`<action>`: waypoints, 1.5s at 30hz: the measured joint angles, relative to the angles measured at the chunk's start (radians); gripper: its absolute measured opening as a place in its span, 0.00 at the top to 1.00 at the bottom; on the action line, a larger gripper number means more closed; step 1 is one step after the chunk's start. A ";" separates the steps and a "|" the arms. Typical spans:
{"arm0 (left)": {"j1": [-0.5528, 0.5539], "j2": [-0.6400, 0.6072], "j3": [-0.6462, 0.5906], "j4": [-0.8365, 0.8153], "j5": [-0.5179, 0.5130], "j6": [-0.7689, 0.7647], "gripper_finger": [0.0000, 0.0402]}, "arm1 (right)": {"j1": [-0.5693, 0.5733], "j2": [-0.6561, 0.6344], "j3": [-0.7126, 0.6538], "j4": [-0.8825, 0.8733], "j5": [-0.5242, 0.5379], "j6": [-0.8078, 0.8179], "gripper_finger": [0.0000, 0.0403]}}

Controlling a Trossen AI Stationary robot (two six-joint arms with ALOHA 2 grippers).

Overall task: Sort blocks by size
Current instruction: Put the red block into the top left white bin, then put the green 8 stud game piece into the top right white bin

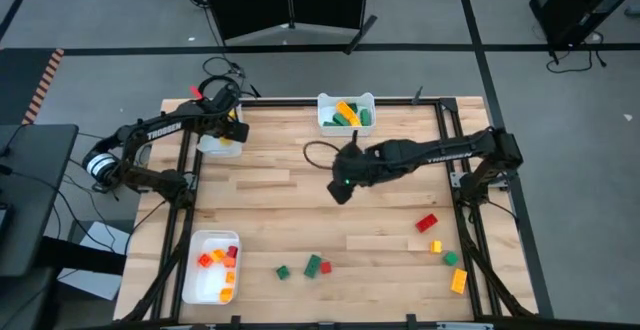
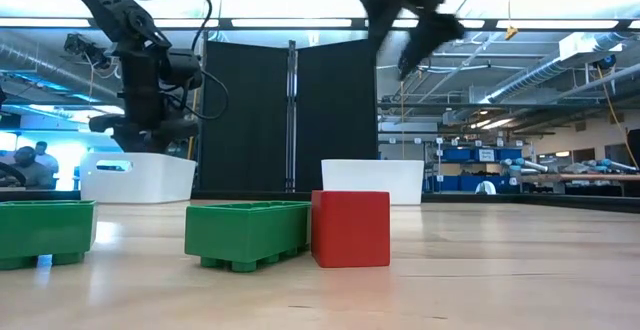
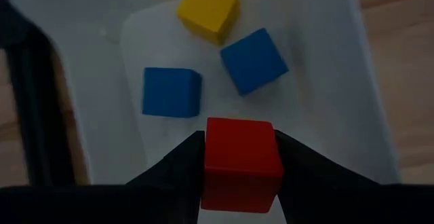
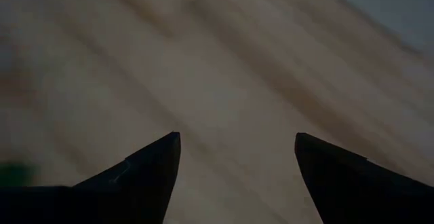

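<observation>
A: What is the setting?
B: A wooden surface (image 1: 270, 210) on a dark frame, grey floor around it, a black panel (image 1: 290, 0) behind. The low view shows a big workshop with ceiling lights and two people far off on the left.

A: And the trays?
B: Three white ones. The back tray (image 1: 346, 112) holds yellow, orange and green blocks. The front-left tray (image 1: 205, 267) holds red and orange ones. The left tray (image 3: 325, 61) holds two blue blocks (image 3: 171, 91) and a yellow block (image 3: 209, 5).

A: The arms?
B: The left gripper (image 3: 239, 166) hangs over that left tray, jaws clamped on a red block (image 3: 241, 159). The right gripper (image 4: 237, 157) is above mid-surface, jaws wide and empty.

A: Loose blocks?
B: Green and red ones (image 1: 312, 266) near the front edge; a red block (image 1: 427, 222), orange, yellow and green ones at front right.
</observation>
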 joint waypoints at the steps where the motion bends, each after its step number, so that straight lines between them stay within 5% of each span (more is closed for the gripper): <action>1: 0.000 0.000 0.000 0.003 0.015 0.008 0.61 | 0.011 0.000 0.000 -0.055 0.037 0.035 0.25; 8: 0.000 0.000 0.000 0.024 0.075 0.018 0.58 | 0.097 0.000 0.000 -0.310 0.205 0.232 0.26; 20: 0.000 0.000 0.000 0.062 0.121 0.021 0.33 | 0.233 -0.003 -0.016 -0.498 0.255 0.476 0.25; 28: 0.000 0.001 0.035 -0.001 0.107 0.039 0.29 | 0.304 -0.069 -0.200 -0.438 0.221 0.724 0.25; 45: -0.080 -0.110 0.442 -0.315 0.036 0.369 0.29 | 0.394 -0.089 -0.314 -0.259 0.140 1.062 0.25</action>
